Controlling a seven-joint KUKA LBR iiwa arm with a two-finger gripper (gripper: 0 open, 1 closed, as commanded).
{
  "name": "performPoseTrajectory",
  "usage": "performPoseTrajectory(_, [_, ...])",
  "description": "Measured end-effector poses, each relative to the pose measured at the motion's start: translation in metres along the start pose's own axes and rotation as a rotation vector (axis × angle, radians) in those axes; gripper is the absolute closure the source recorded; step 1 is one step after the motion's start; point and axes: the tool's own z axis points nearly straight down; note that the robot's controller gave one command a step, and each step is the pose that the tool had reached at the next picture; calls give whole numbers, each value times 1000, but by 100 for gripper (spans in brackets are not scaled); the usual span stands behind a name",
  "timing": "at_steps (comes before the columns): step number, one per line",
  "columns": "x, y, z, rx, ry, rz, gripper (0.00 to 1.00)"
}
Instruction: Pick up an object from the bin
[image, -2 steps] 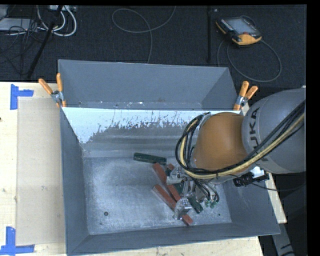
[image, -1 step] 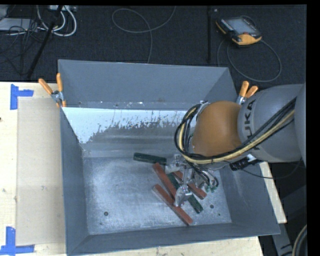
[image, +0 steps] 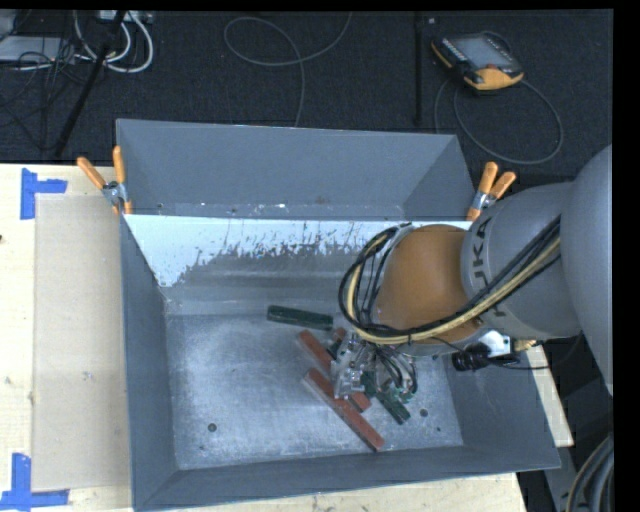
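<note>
Camera view: gripper low over the strips, nothing lifted yet

The gripper (image: 352, 378) sits down in the right half of the bin (image: 200, 400), right over a small cluster of things on the floor. Nearest to it is a long red-brown strip (image: 352, 420), lying flat and slanting toward the bin's near wall; the gripper's tip seems to be on or just above the strip's upper part. Whether the gripper is open or closed cannot be told, because the orange cover (image: 425, 275) and the cables (image: 352, 290) hang over it. Nothing can be seen in its grasp.

Judged from this, the reach into the bin is done. The grasp, if begun, is not confirmed, and the lift is left to do.

Count, as far as it shows:
- two red-brown strips, the long one and a shorter strip (image: 316, 349) just beyond it
- one dark green rod (image: 298, 316) farther back, near the short strip's end
- one small green piece (image: 400, 407) just beside the gripper, toward the arm

More may lie hidden beneath the wrist.
</note>
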Motion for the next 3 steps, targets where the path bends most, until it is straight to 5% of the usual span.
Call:
performPoseTrajectory(1, [2, 1, 2, -1, 4, 0, 0])
performPoseTrajectory(2, [2, 1, 2, -1, 3, 0, 0])
performPoseTrajectory(3, [-16, 18, 9, 2, 16, -130, 100])
